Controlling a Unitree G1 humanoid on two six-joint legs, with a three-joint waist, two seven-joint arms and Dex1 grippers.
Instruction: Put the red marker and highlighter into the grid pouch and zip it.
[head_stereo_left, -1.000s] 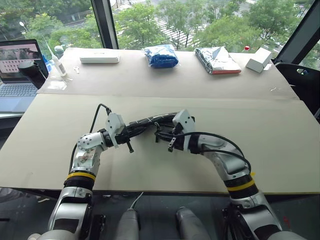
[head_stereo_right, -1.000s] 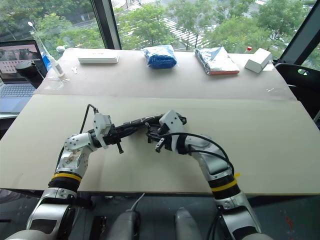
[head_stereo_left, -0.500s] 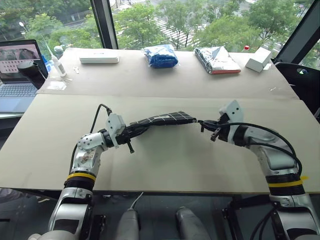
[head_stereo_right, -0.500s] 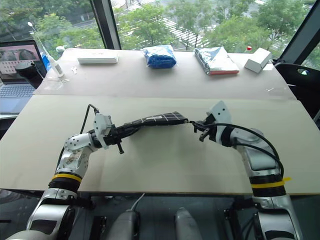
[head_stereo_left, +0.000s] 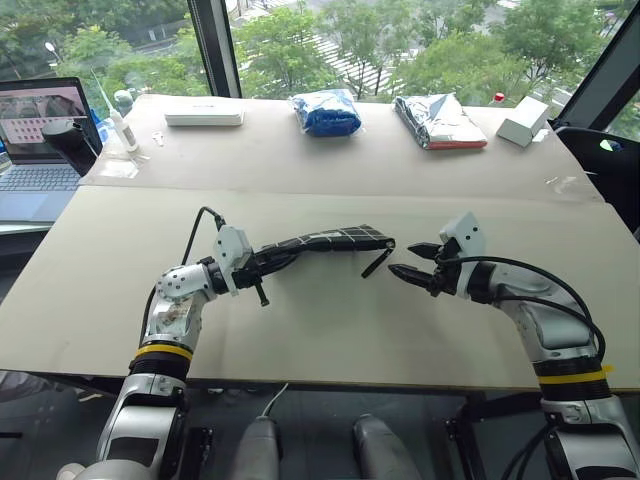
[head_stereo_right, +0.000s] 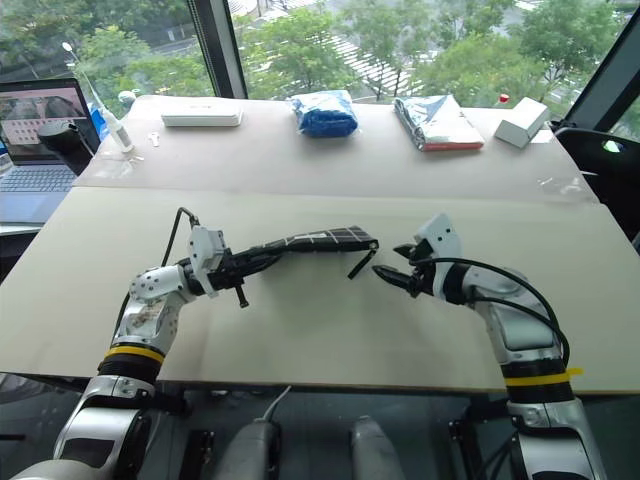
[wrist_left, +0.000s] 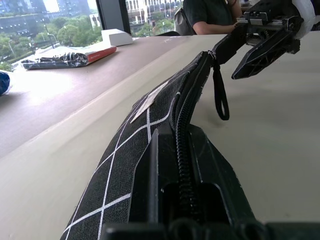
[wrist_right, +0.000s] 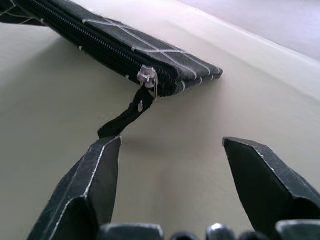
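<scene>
Beige bench (head_stereo_left: 330, 320) is backed by windows. Near its middle, the pouch (head_stereo_left: 325, 240) is held above the surface, clamped at one end by the left gripper (head_stereo_left: 262, 266). Its zipper is closed and the strap (wrist_right: 125, 118) hangs free. The right gripper (head_stereo_left: 412, 262) is spread wide just beside the strap, apart from it.

- My left arm (head_stereo_left: 172, 318), lower left of the head view: silver-grey shell, yellow band edged in black, black cable looping over the wrist.
- My right arm (head_stereo_left: 540, 310), lower right: same silver casing, yellow band, black cables arching along the forearm.
- White angular wrist housings on both.
- Right gripper (head_stereo_left: 412, 262): two black, tapered, wedge-shaped fingers (wrist_right: 95, 180).
</scene>
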